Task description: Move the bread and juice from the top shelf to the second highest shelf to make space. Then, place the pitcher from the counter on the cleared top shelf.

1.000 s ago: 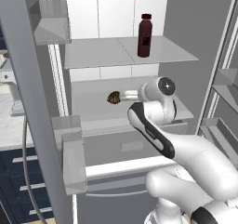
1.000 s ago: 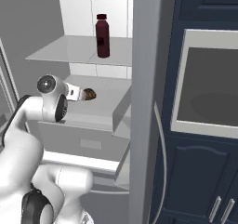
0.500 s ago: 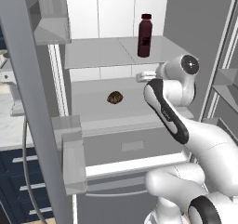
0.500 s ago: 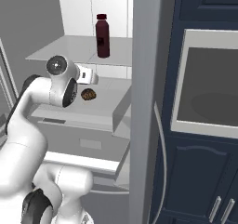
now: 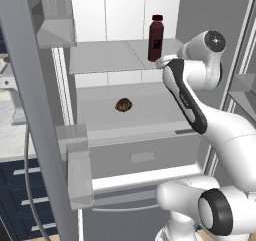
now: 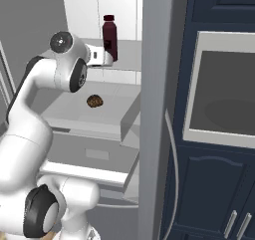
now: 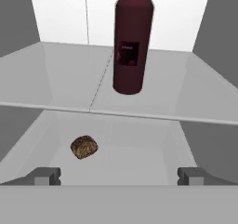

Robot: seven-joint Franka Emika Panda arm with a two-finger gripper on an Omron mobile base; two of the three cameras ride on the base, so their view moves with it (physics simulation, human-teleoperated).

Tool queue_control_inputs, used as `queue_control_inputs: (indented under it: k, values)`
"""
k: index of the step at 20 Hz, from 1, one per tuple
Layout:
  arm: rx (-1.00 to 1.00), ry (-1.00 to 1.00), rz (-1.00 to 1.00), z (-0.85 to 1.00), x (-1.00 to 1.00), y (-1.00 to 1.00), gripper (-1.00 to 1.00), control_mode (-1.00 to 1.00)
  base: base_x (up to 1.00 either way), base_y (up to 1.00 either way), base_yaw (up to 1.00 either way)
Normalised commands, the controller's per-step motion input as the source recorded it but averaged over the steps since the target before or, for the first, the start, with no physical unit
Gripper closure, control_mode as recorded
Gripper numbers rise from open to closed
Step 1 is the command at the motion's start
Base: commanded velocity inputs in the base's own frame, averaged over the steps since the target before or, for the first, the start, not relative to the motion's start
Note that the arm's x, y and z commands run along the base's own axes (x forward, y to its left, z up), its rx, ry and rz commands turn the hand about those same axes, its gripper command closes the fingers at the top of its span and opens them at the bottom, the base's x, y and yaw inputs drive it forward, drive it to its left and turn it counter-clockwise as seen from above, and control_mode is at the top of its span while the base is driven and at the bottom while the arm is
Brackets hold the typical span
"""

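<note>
Presently the gripper stands wide open and empty before the juice, upright on the top shelf and apparently next for grasping, while the bread lies on the second highest shelf.

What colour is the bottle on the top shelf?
Dark maroon, cap included, with a darker label; the juice shows best in the hand view.

I have the arm raised and folded at the elbow, forearm slanting up to the wrist; the hand points level and forward; the gripper has its jaws spread wide, fingertips far apart, nothing between them.
</note>
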Motion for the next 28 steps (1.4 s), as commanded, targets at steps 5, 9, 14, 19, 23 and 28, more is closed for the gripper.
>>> queue_control_inputs:
  k: [5,9,14,19,23,28]
  values:
    - [-0.07,-0.01,0.0,0.71,0.19,-0.04,-1.0,-1.0,0.0,0.0,0.0]
    - [-0.02,-0.03,0.0,0.53,0.23,0.0,-1.0,-1.0,0.0,0.0,0.0]
    - [0.0,-0.09,0.0,0.2,0.19,0.0,-1.0,-1.0,0.0,0.0,0.0]
    - [0.07,-0.01,0.0,0.0,0.37,0.0,-1.0,-1.0,0.0,0.0,0.0]
    - [0.11,0.0,0.0,0.0,0.46,0.0,-1.0,-1.0,0.0,0.0,0.0]
    - [0.11,0.0,0.0,0.0,0.49,0.0,-1.0,-1.0,0.0,0.0,0.0]
